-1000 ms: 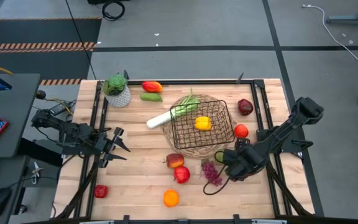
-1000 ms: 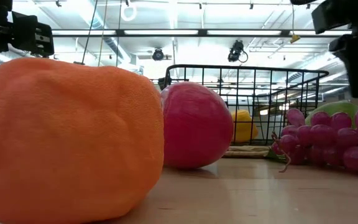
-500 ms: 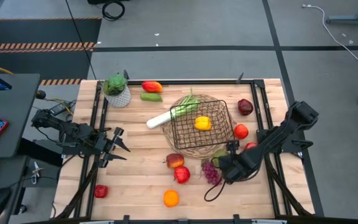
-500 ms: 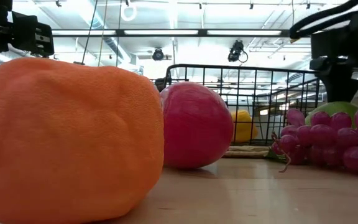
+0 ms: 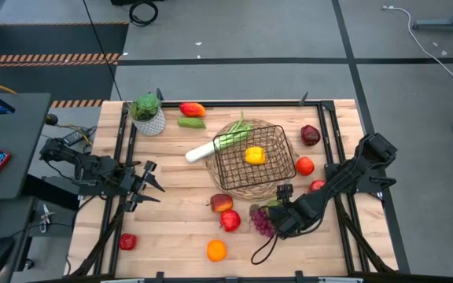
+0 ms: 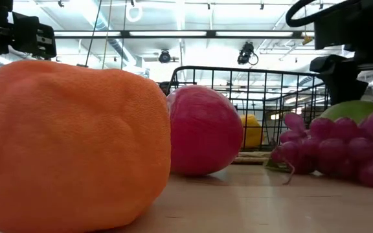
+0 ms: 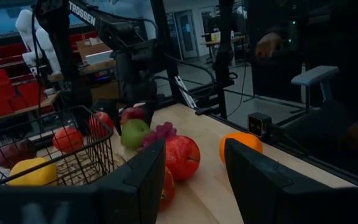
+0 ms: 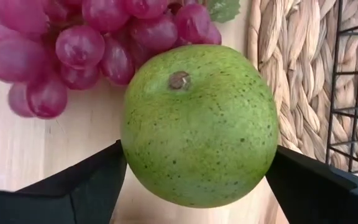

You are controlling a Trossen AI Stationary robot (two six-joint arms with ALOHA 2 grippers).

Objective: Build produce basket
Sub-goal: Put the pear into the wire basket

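Produce-wise, the green apple point(image 8: 199, 124) sits right between the right gripper point(image 8: 194, 177)'s spread fingers, one dark finger on each flank, not visibly clamped yet. Looks like a hard, smooth, light toy, so I'd pinch across its widest middle or it'll squirt out. Grapes point(image 8: 79, 43) touch it on one side, the wicker mat point(image 8: 278, 68) and basket point(image 5: 256, 163) just beyond. Left gripper point(image 5: 149, 182) waits part open, well apart.
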